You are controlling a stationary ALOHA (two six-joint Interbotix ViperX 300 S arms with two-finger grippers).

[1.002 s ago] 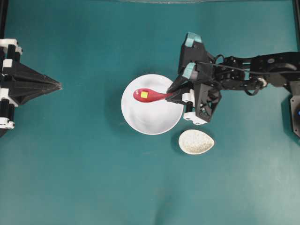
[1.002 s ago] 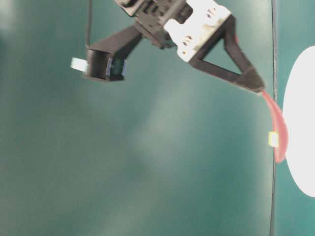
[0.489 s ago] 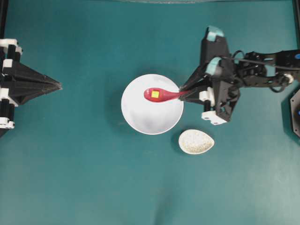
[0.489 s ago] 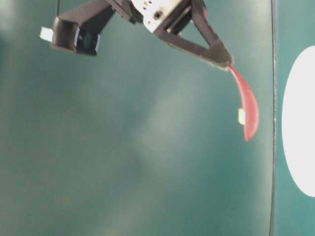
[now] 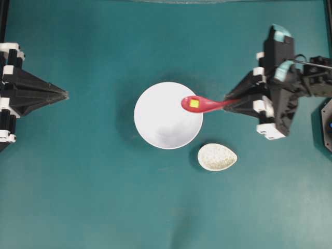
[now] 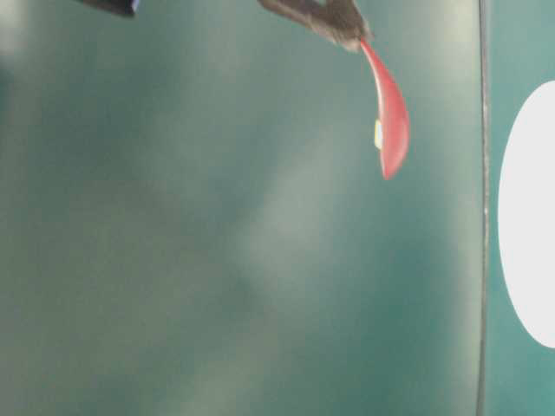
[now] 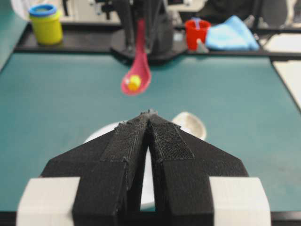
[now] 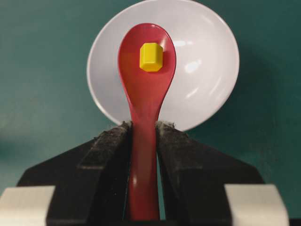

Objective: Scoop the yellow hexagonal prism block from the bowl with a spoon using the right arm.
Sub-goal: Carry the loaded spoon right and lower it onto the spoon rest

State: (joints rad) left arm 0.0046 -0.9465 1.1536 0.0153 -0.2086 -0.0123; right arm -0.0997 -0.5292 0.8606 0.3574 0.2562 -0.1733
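Spoon (image 8: 146,94) and block (image 8: 151,57), no legible writing.

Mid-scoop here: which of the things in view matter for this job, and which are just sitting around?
In the job:
- right gripper, clamped on the spoon's handle
- spoon, lifted above the bowl
- yellow hexagonal prism block, in the spoon's scoop
- white bowl, empty

Lying about:
- speckled spoon rest, beside the bowl
- left gripper, shut, idle
- yellow jar, red cup, blue cloth, off the mat
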